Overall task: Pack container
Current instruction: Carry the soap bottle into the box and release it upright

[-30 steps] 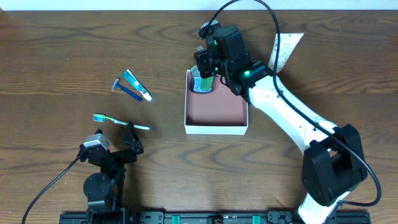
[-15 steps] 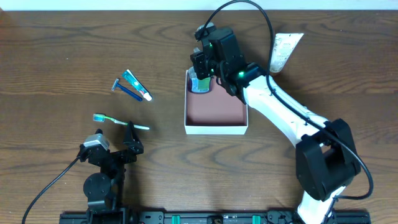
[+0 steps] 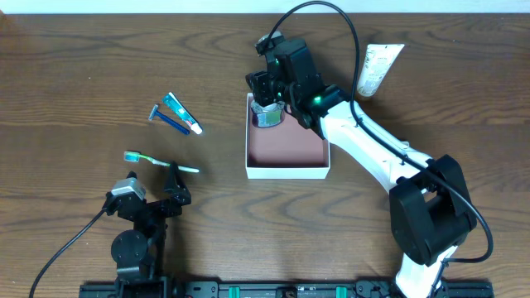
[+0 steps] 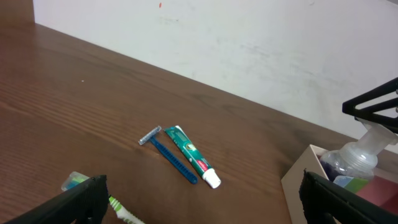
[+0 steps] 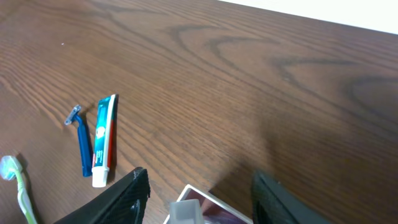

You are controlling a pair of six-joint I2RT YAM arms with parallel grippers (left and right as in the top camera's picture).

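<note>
Toiletries are counted first: 1 toothbrush (image 3: 157,161), 1 razor (image 3: 170,122) and 1 toothpaste tube (image 3: 182,113) are laid on the table (image 3: 83,83) left of the container (image 3: 286,153). 1 white tube (image 3: 377,70) is laid past its far right corner. 1 bottle (image 4: 354,162) is stood in its far left corner. The right gripper (image 3: 267,99) is held open around the bottle's top, not touching it. The left gripper (image 3: 154,186), near-left of the container, is spread wide with nothing held. From above, the bottle is partly hidden by the right arm.
</note>
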